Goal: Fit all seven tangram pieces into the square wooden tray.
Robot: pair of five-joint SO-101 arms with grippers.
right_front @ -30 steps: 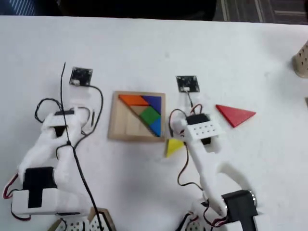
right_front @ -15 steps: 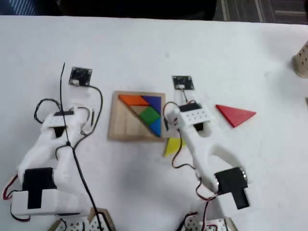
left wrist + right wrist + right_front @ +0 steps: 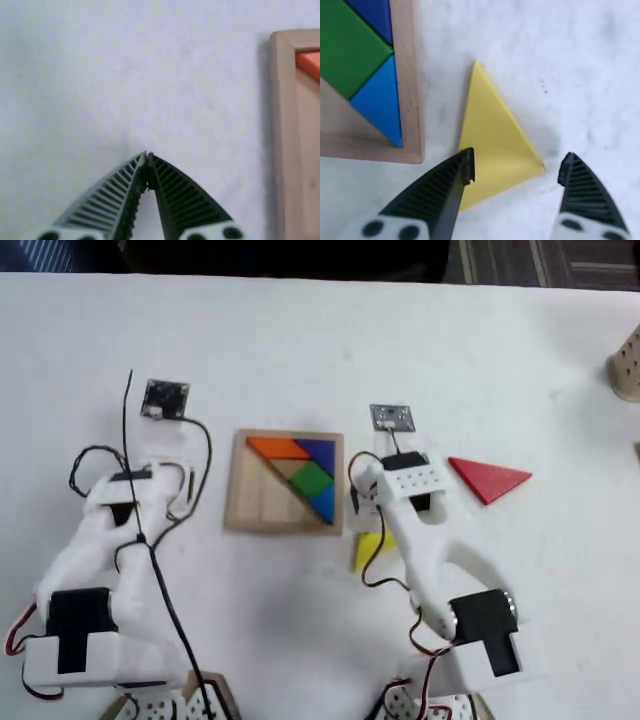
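The right arm point(image 3: 430, 550) has shifted back over the yellow triangle point(image 3: 492, 140), flat on the worktop point(image 3: 570, 75) beside the tray point(image 3: 412, 100). Its claw point(image 3: 517, 161) gapes; the piece looks thin, light and stiff, so pinch opposite edges.

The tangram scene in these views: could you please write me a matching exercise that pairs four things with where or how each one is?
Things
1. yellow triangle
2. red triangle
3. green piece
4. left gripper

Places or states
A. inside the tray
B. shut, over bare table
C. on the table, under the open right gripper
D. on the table by itself, away from the tray

Pairs: 1-C, 2-D, 3-A, 4-B
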